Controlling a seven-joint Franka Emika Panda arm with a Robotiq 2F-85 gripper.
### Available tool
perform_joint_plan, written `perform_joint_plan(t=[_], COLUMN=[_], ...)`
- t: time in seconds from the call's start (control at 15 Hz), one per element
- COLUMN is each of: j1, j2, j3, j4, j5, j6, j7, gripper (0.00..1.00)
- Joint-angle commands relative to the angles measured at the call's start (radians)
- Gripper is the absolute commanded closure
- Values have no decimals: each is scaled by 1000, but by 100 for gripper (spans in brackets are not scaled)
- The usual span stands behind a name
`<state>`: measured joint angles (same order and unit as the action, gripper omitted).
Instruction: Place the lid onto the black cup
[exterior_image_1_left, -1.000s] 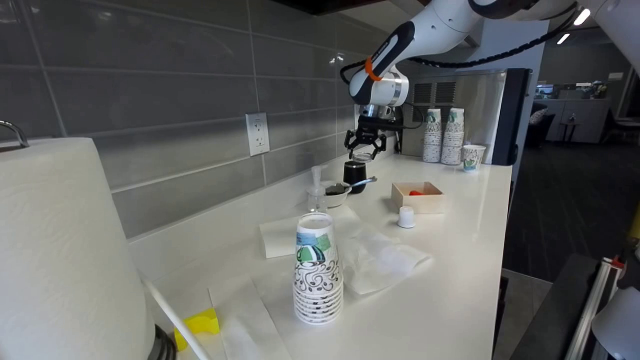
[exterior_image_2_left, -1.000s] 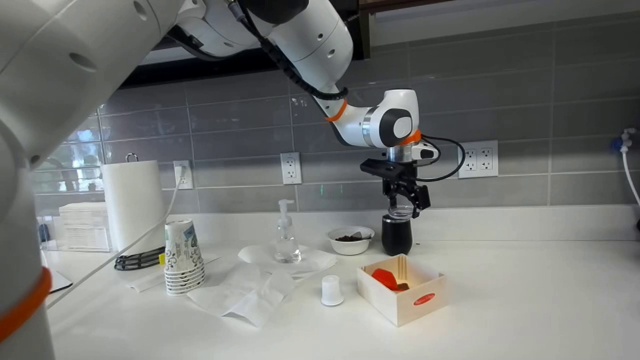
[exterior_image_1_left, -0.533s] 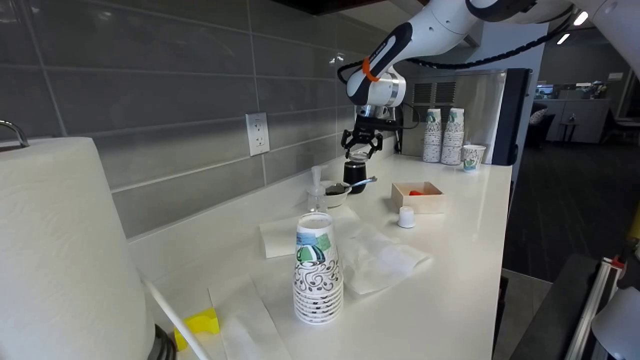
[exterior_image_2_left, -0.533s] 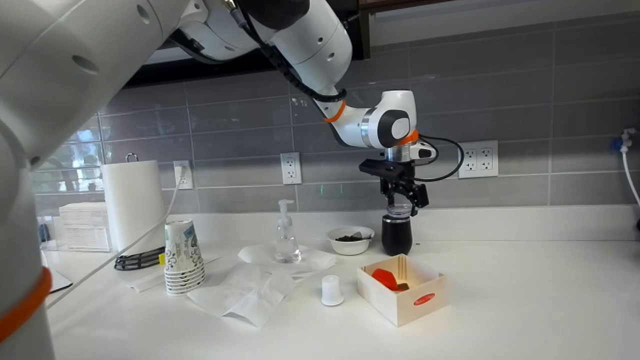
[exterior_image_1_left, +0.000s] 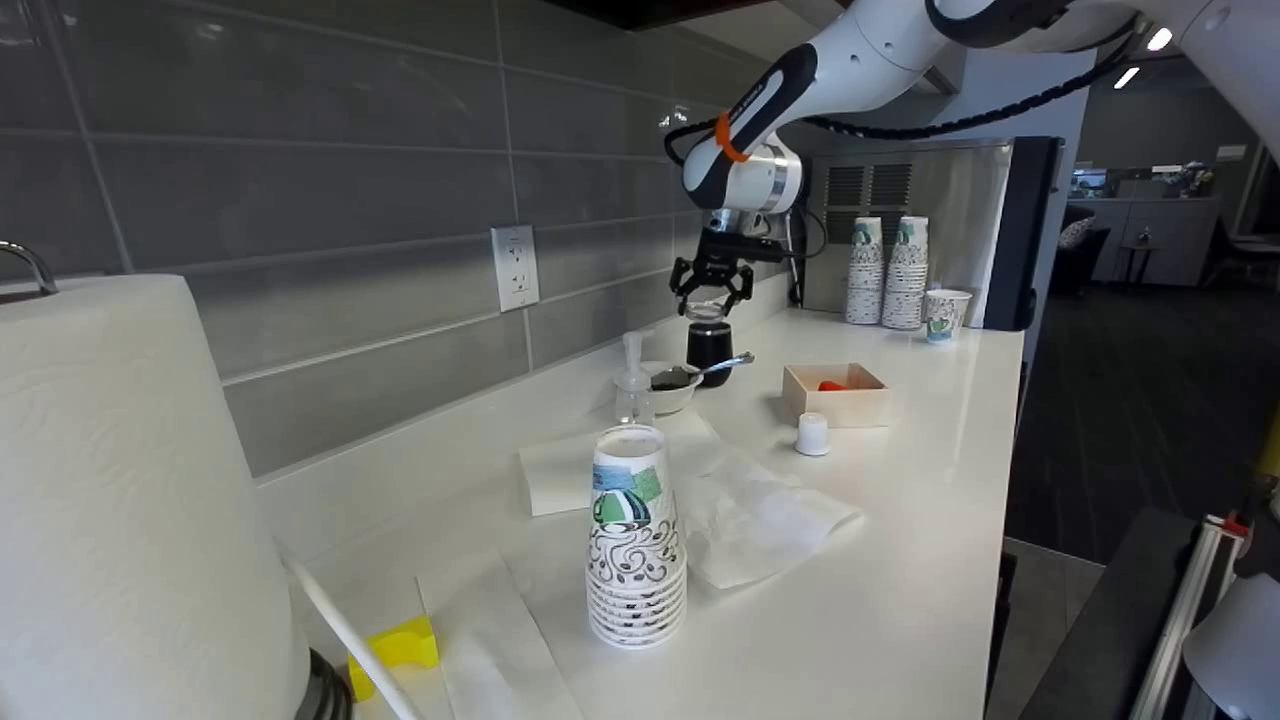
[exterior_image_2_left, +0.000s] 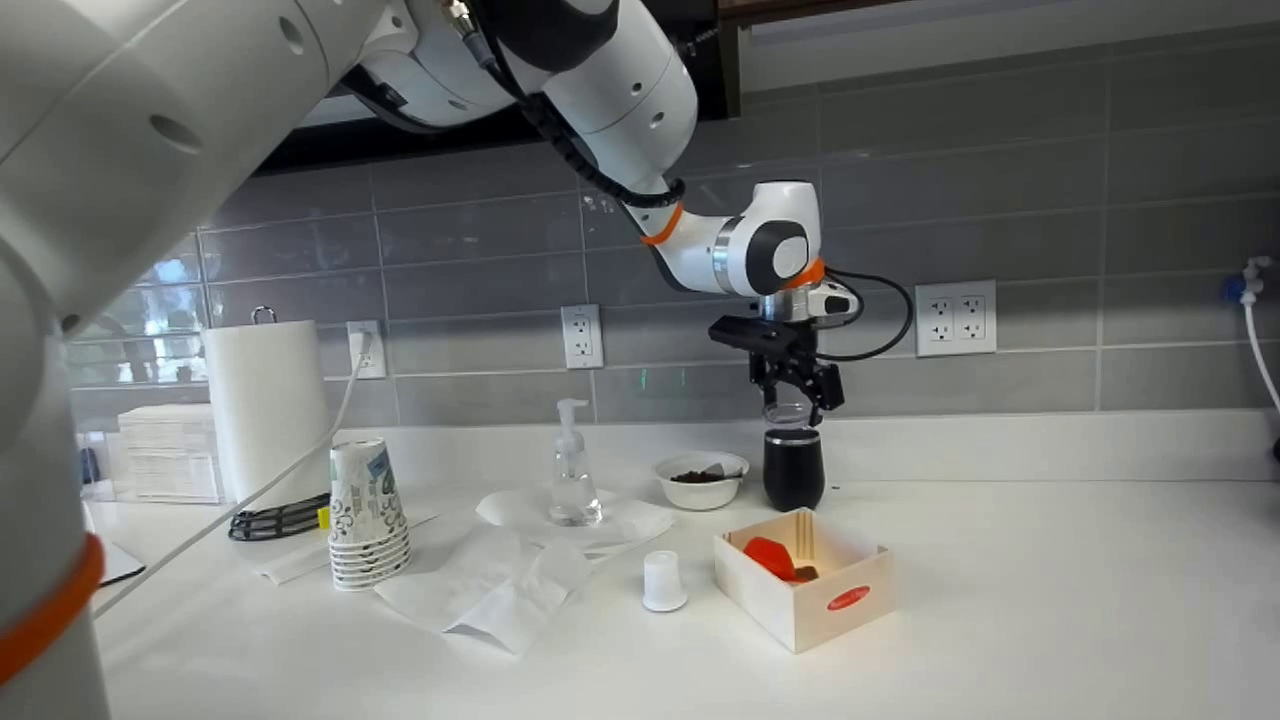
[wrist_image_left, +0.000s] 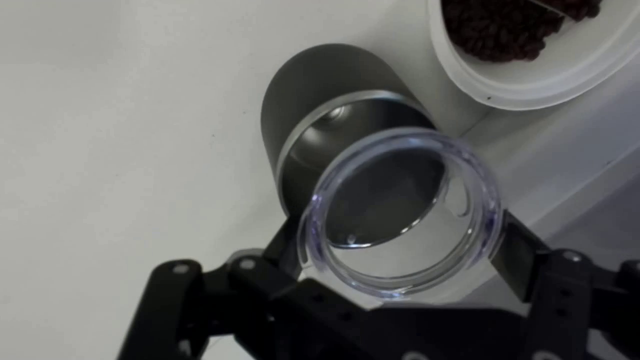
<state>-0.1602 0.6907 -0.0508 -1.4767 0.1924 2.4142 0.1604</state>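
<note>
The black cup (exterior_image_1_left: 709, 354) stands upright on the counter by the wall; it also shows in an exterior view (exterior_image_2_left: 793, 472) and in the wrist view (wrist_image_left: 320, 75), with a silver rim and open mouth. My gripper (exterior_image_1_left: 708, 304) is shut on the clear lid (exterior_image_1_left: 705, 311), holding its rim from both sides just above the cup. The lid (exterior_image_2_left: 788, 414) appears roughly level. In the wrist view the gripper (wrist_image_left: 400, 247) holds the lid (wrist_image_left: 400, 270), which overlaps only part of the cup's mouth and sits off to one side, toward the wall.
A white bowl (exterior_image_2_left: 702, 482) with dark contents and a spoon stands beside the cup. A soap dispenser (exterior_image_2_left: 574, 470), a wooden box (exterior_image_2_left: 845, 600) with a red item, a small white cup (exterior_image_2_left: 663, 582) and a paper cup stack (exterior_image_2_left: 366, 520) are on the counter. The tiled wall is close behind.
My gripper has moved left with the lid in both exterior views, toward the wall and the bowl side. The lid now looks slightly higher. The cup has not moved.
</note>
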Motion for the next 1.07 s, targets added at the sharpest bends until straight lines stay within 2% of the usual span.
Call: perform_joint_plan(t=[0.0, 1.0], j1=[4, 23], j2=[21, 32], j3=[2, -14], j4=[43, 60], j5=[3, -15], j6=[-4, -47], j7=[-9, 17], gripper=[34, 34])
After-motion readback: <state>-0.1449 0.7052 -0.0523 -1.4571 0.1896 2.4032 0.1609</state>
